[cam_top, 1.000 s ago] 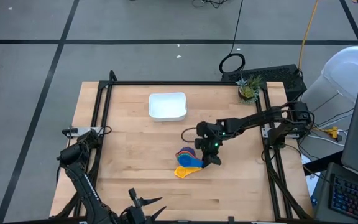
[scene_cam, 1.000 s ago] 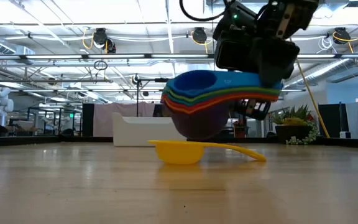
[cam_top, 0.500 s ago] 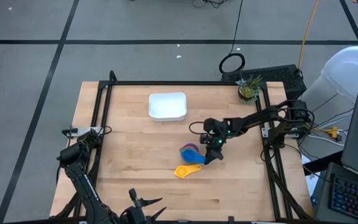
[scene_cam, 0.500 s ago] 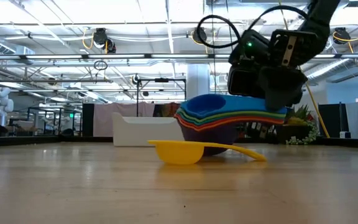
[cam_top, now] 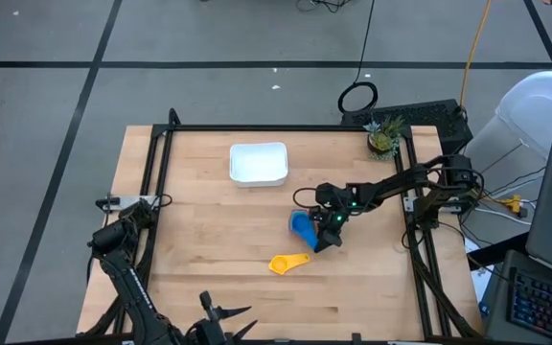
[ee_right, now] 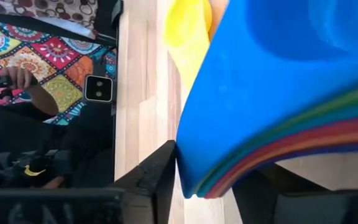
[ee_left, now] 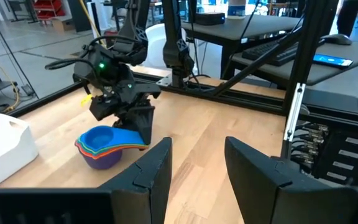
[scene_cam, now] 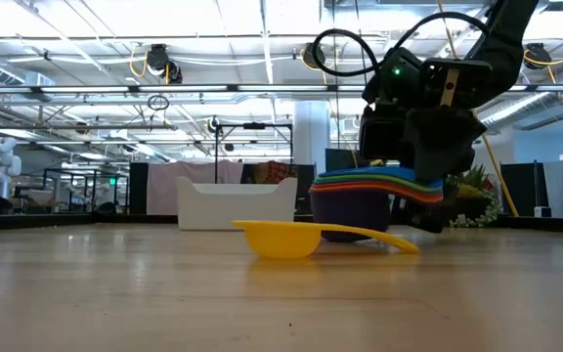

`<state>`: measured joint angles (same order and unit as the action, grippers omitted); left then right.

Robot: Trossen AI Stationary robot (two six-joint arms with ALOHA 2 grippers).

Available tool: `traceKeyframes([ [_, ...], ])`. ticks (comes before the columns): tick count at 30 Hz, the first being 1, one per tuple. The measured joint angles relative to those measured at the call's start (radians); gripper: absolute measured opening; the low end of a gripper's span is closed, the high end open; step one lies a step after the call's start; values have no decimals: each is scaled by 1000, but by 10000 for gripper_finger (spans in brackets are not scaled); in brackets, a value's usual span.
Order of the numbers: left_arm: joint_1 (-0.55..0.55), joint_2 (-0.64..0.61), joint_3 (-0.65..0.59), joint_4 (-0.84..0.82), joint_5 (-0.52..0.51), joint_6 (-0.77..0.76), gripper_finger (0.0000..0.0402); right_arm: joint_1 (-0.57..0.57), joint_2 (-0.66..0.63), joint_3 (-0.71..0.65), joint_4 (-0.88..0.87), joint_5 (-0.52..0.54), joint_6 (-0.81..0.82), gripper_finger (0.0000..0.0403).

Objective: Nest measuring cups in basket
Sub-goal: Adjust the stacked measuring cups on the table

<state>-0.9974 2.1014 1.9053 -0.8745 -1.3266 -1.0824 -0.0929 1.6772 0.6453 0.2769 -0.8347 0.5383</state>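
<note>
A nested stack of measuring cups (cam_top: pixel 301 225), blue on top and purple at the bottom, is in my right gripper (cam_top: pixel 325 234) near the table's middle. In the low view the stack (scene_cam: pixel 365 200) sits level, its bottom at or just above the table. A single yellow cup (cam_top: pixel 286 263) lies upright on the table nearer the near edge, apart from the stack. The white basket (cam_top: pixel 258 163) stands toward the far edge. My left gripper (ee_left: pixel 194 168) is open, waiting at the near left corner. My right gripper is opening on the stacked flat handles (ee_right: pixel 229 155) of the cups, letting go of all layers between its two fingers (ee_right: pixel 157 177). The fingers come slanting down from the table's right side, along the handles. The bowls (scene_cam: pixel 355 205) stick out level; whether the lowest touches the table, I cannot tell.
A small potted plant (cam_top: pixel 382 137) stands at the far right corner. Black frame rails (cam_top: pixel 161 192) run along the table's left, right and far sides. Bare wood lies between the stack and the basket. A person's hand (ee_right: pixel 18 76) shows beyond the table.
My right gripper has moved down and a little toward the far right, away from the yellow cup. The stack, lifted and tilted a second ago, has come down to table height and now sits level. The yellow cup has stayed where it was.
</note>
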Motion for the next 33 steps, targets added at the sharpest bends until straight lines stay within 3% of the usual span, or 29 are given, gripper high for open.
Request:
traceKeyframes([
  [11, 2, 0, 0, 20, 0, 25, 152, -31, -97, 0, -13, 11, -68, 179],
  [25, 6, 0, 0, 20, 0, 25, 152, -57, -294, 1, -442, 311, -342, 189],
  [33, 16, 0, 0, 16, 0, 35, 152, 42, -466, 33, -555, 536, -446, 189],
])
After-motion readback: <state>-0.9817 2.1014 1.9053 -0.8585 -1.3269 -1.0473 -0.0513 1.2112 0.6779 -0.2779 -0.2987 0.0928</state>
